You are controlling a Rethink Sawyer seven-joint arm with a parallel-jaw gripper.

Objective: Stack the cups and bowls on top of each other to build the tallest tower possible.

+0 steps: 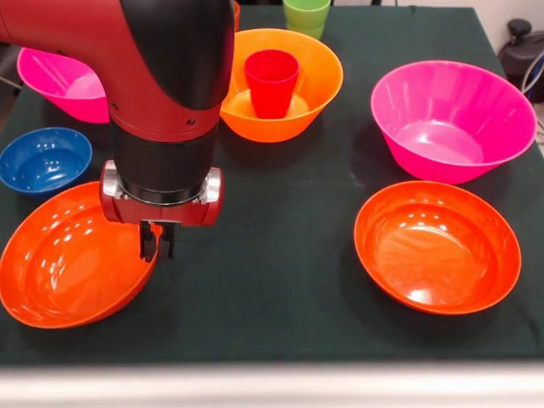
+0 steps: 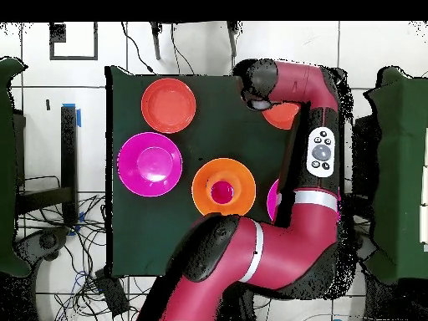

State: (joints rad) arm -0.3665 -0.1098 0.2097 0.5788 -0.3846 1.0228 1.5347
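Note:
My gripper hangs at the right rim of the left shallow red-orange bowl, fingers close together on that rim. The large orange bowl stands at the back middle with the red cup upright in it; they also show in the overhead view as bowl and cup. The small blue bowl sits left. A green cup stands at the far edge. A sliver of orange cup peeks from behind the arm. The yellow cup is out of view.
A large pink bowl sits at the right, another pink bowl at the far left behind the arm. A second shallow red-orange bowl lies front right. The dark green cloth ends at the table's front edge.

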